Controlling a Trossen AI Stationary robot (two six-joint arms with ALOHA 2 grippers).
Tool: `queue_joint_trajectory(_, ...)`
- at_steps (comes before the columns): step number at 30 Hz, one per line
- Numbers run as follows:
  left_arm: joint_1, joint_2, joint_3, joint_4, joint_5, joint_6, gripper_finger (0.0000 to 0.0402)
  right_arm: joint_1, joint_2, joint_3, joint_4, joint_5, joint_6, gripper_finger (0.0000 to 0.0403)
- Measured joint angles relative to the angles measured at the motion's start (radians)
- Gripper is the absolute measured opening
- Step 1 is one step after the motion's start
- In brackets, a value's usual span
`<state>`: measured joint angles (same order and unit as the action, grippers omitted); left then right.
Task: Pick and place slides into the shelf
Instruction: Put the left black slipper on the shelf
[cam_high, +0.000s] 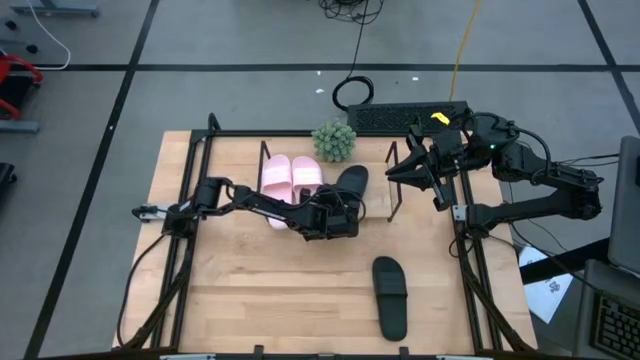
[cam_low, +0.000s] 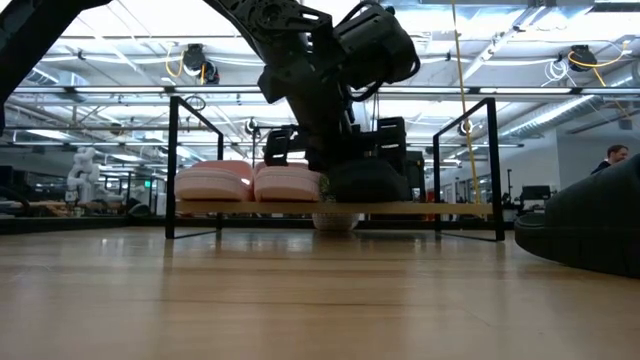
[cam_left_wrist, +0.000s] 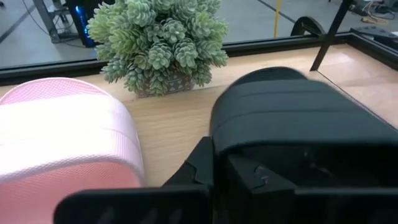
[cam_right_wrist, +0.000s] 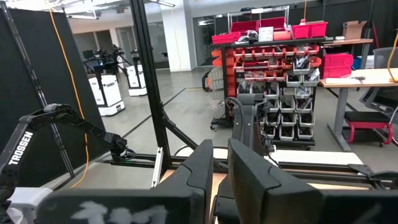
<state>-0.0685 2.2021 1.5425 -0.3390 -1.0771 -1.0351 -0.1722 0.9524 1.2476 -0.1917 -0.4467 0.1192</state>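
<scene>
With the left gripper jaws clamped on a black slide over the shelf, seat it flat beside the pink pair before letting go.

Left gripper: fingertips visible in front of the black slide in the left wrist view. Pink slide beside it cut by the frame edge. Second black slide, far right in the low view, also cropped.
</scene>
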Motion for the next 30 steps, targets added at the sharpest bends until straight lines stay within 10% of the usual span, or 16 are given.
queue_joint_trajectory(30, -0.015, 0.002, 0.076, -0.028, -0.065, -0.002, 0.0001, 0.000, 0.000, 0.000, -0.023, -0.004, 0.000, 0.0043)
